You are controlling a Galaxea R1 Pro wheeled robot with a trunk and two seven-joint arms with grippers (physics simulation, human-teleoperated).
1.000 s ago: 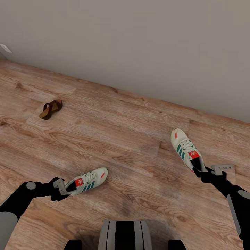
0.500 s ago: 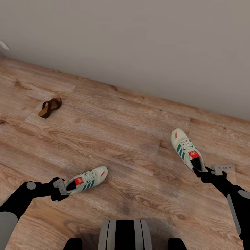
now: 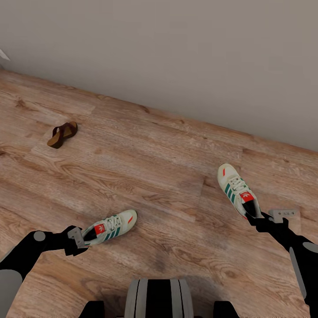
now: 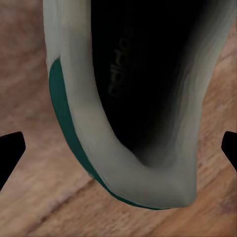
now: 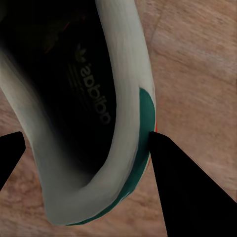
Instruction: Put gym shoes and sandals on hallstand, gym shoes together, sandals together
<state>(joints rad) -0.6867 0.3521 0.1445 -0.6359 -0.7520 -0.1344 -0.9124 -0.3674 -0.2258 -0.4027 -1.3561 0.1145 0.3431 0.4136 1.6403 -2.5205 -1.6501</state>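
Left claw (image 3: 81,238) is open around the heel of the left gym shoe (image 3: 110,227), at 7 o'clock in the head view, toe pointing toward 2 o'clock. Right claw (image 3: 255,216) pinches the heel of the right gym shoe (image 3: 236,190), at 4 o'clock, toe toward 11 o'clock. Whether either shoe touches the corridor floor (image 3: 154,176) cannot be told. One sandal (image 3: 62,134) lies on the floor at 10 o'clock, well apart, near the grey wall (image 3: 176,53).

Left wrist view: shoe heel (image 4: 128,123) between the finger tips (image 4: 10,150). Right wrist view: one fingertip (image 5: 185,190) against the shoe heel (image 5: 84,118).

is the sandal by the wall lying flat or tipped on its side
Tipped, it seems. The sandal shows the tan side of its sole with the brown straps beside rather than above it, though it is small in the head view.
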